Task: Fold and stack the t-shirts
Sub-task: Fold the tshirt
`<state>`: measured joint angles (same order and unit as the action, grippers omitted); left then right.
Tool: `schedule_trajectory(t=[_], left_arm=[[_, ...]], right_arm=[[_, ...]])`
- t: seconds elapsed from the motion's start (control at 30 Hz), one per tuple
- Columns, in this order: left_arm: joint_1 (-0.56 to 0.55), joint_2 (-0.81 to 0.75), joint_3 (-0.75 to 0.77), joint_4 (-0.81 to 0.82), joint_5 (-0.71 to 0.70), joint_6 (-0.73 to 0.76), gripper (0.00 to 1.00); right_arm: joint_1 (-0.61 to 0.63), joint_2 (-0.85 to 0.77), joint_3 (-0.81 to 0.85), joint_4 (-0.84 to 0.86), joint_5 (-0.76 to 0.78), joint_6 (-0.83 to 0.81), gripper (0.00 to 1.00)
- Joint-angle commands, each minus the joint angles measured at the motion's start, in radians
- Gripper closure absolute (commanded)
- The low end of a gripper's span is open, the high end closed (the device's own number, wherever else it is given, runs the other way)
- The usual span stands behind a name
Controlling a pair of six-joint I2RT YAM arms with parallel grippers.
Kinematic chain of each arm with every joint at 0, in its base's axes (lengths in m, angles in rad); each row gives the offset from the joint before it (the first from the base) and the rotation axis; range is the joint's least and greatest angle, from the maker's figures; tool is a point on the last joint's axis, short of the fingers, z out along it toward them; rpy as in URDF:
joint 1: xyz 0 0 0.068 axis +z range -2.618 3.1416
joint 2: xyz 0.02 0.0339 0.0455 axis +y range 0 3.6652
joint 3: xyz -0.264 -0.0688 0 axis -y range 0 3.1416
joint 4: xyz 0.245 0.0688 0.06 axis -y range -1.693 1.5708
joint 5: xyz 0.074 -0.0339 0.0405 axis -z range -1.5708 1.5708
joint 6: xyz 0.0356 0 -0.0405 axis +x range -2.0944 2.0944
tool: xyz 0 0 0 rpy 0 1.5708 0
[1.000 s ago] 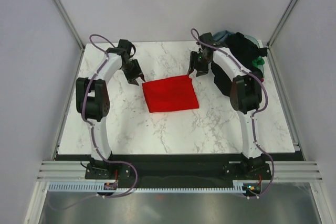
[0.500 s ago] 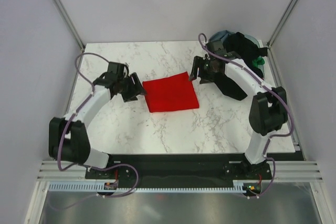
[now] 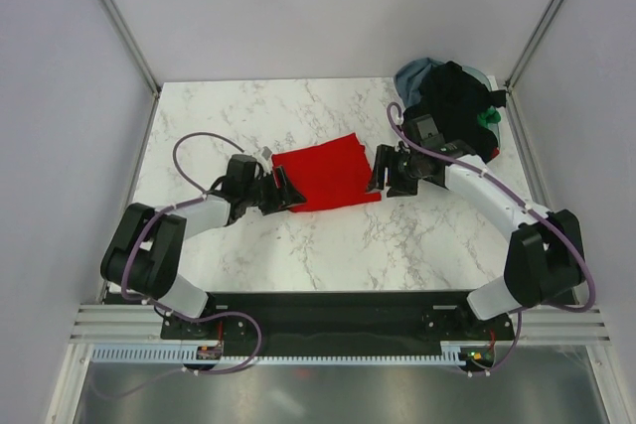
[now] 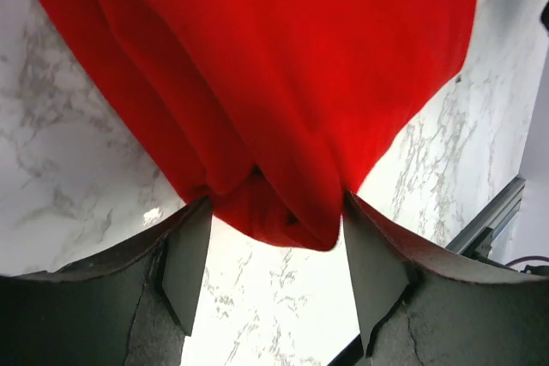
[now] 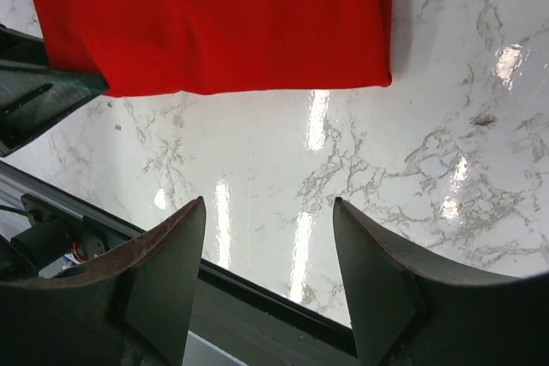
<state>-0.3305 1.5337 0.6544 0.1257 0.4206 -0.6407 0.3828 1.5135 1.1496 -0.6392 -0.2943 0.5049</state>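
Reaching in on the folded red t-shirt from both sides

The red t-shirt (image 3: 323, 174) is lying folded into a rough rectangle near the middle of the marble surface (image 3: 397, 235), with its layers showing along the left edge in the left wrist view. The left arm (image 3: 214, 211) is stretching low across the surface, and the left jaws are standing apart at the shirt's near-left corner. That bunched corner is sitting between the two fingers without being pinched. The right arm (image 3: 487, 191) is coming in from the other side. The right jaws are standing wide too, just beside the shirt's right edge, with only bare marble between them and no cloth touching them. In the right wrist view the shirt's near-right corner is lying flat and square, a little ahead of the fingers. The other t-shirts are sitting heaped in the far right corner of the surface, well apart from the red one: a black one (image 3: 459, 111) on top, a grey-blue one (image 3: 415, 74) behind it, and a bit of a green one (image 3: 487, 117) at the right.
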Motion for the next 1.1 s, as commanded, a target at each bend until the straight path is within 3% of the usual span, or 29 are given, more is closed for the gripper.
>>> schedule_trajectory(t=[0.0,0.13,0.23,0.33,0.37,0.47,0.53,0.7,0.83,0.93,1.07], left_arm=[[-0.001,-0.030,-0.019,0.175,-0.038,-0.028,0.32],[-0.002,-0.027,-0.026,0.166,-0.069,-0.040,0.35],[-0.001,0.005,-0.001,0.045,-0.132,-0.074,0.41],[0.001,0.037,0.008,-0.076,-0.201,-0.131,0.65],[0.001,0.042,-0.001,-0.098,-0.206,-0.161,0.78],[-0.001,0.052,-0.027,-0.191,-0.203,-0.218,0.91],[-0.001,0.062,-0.032,-0.245,-0.195,-0.215,0.90],[-0.012,0.069,0.085,-0.460,-0.212,-0.113,0.72],[-0.024,-0.082,0.162,-0.636,-0.296,-0.059,0.44],[-0.038,-0.203,0.269,-0.756,-0.351,-0.037,0.39],[-0.071,-0.250,0.341,-0.816,-0.361,-0.054,0.43]], right_arm=[[0.016,-0.064,-0.034,0.020,0.004,-0.012,0.32],[0.018,-0.065,-0.063,0.016,0.012,-0.031,0.32],[0.019,-0.052,-0.074,0.021,0.007,-0.032,0.32],[0.024,-0.044,-0.080,0.032,0.004,-0.034,0.32],[0.022,-0.044,-0.083,0.035,0.004,-0.037,0.32],[0.024,-0.035,-0.091,0.039,0.003,-0.043,0.33],[0.024,-0.032,-0.102,0.044,0.000,-0.046,0.33],[0.024,-0.026,-0.113,0.052,-0.008,-0.048,0.33],[0.025,-0.027,-0.077,0.052,-0.029,-0.049,0.32],[0.031,-0.004,-0.022,0.061,-0.061,-0.045,0.32],[0.047,0.063,0.064,0.101,-0.124,0.000,0.45]])
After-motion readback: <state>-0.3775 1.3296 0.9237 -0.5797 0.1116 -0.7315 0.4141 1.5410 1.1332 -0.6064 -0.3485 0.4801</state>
